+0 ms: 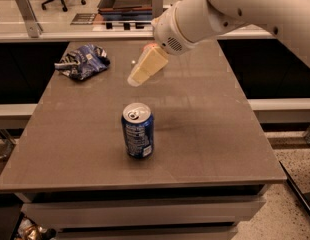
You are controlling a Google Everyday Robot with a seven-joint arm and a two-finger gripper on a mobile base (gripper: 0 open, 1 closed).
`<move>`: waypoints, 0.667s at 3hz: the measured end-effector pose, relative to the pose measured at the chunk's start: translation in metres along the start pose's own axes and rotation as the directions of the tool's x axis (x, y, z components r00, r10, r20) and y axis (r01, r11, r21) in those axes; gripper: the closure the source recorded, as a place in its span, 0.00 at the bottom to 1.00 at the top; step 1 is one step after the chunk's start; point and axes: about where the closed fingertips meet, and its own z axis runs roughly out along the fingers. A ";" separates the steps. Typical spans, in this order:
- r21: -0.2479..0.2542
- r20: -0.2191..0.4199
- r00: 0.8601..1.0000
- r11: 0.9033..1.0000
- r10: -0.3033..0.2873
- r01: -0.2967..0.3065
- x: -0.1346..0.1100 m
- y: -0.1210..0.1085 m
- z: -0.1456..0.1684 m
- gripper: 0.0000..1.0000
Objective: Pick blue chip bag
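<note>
The blue chip bag, crumpled dark-blue foil with white markings, lies flat at the far left of the grey table. My gripper, with cream-coloured fingers, hangs above the table's far middle, to the right of the bag and apart from it. It points down and to the left. The white arm reaches in from the upper right.
An upright blue soda can stands near the table's middle front. A red apple sits at the far edge, mostly hidden behind my gripper. A counter with a tray and a glass divider runs behind the table.
</note>
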 end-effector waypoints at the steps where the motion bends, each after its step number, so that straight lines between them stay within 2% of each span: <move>1: 0.024 0.009 1.000 1.000 -0.011 0.011 -0.003 -0.010 0.004 0.00; 2: 0.036 0.028 0.999 0.999 -0.033 0.032 -0.013 -0.023 0.017 0.00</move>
